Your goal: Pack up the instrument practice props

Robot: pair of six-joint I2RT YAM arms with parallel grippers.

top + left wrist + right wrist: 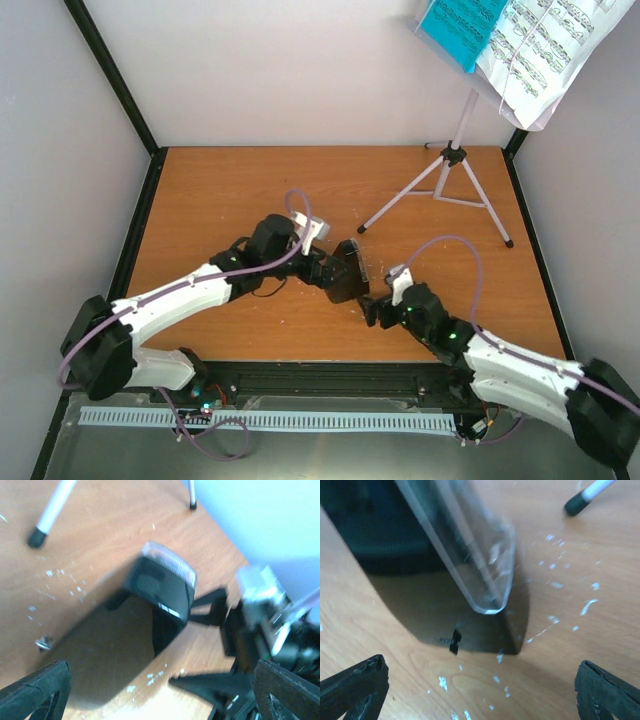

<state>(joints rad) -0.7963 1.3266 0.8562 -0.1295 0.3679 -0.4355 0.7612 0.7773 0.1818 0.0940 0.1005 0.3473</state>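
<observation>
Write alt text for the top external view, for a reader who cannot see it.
A small black metronome sits on the wooden table between the left end effector and the right end effector, both open. At the back right, a silver tripod music stand holds a teal folder and white sheet music.

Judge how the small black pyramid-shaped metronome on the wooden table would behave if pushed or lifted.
The small black pyramid metronome looks like a rigid hard case, so it should hold its shape. Its glossy clear front cover and tapering sides may slip in a grasp. On the smooth wooden table it would probably skid or tip, not roll.
</observation>
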